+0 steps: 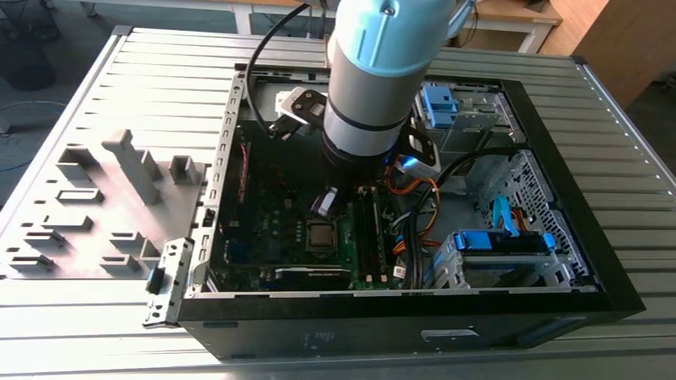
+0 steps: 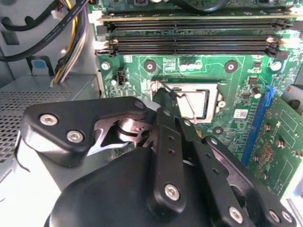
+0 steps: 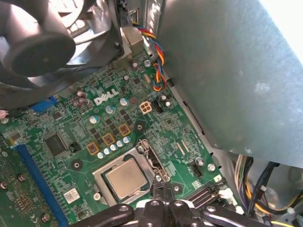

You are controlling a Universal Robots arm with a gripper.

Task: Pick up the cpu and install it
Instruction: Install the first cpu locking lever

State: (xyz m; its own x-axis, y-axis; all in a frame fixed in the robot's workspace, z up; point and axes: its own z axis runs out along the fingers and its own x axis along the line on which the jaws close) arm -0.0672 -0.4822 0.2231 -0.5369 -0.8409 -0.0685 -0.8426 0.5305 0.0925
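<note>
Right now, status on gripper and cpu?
Gripper down over the board, at the socket edge. Cpu sits in the socket, nothing on top. Fingers shut.

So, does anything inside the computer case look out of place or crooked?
Nothing clearly stands out. The cpu lies flat and square within the socket frame on the motherboard, with the gripper just beside it. The memory sticks sit straight in their slots.

A ribbed grey metal worktable [image 1: 95,87] filled most of the exterior view, unevenly lit. Beyond its far edge stood a pale-legged wooden table [image 1: 518,20], with a brown wooden cabinet [image 1: 623,39] beside that table.
</note>
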